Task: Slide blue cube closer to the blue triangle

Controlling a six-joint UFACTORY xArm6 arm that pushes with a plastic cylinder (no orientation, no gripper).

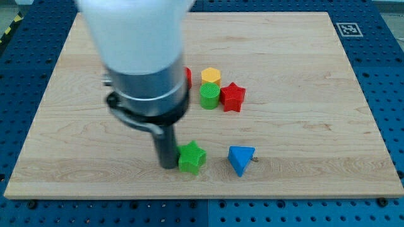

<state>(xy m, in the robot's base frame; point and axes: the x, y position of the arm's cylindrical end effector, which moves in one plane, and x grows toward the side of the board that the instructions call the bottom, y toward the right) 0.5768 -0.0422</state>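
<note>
1. Resting on the pale wooden board, my tip is touching the left side of the green plastic star block, near the view's bottom.
2. Lying just to the right of the green star, w/ a small gap between them, is the blue plastic triangle block.
3. The blue cube, the task's thing, is not showing anywhere; the arm's big white and grey body is covering much of the board's left-centre, so probably it is hiding there, but I cannot tell.
4. The tool is only a dark rod, no jaws; it is holding nothing, just leaning against the green star.
5. Sitting higher on the board is a cluster: yellow hexagon block, green cylinder block, red star block, and a red block half hidden, shape unclear.
6. Step in hand, as I am judging: approach stage, the cube is not yet being engaged.
7. Next move is calling for: finding the cube, placing my tip on its far side from the triangle, then pushing toward it w/o dragging the green star along.
</note>
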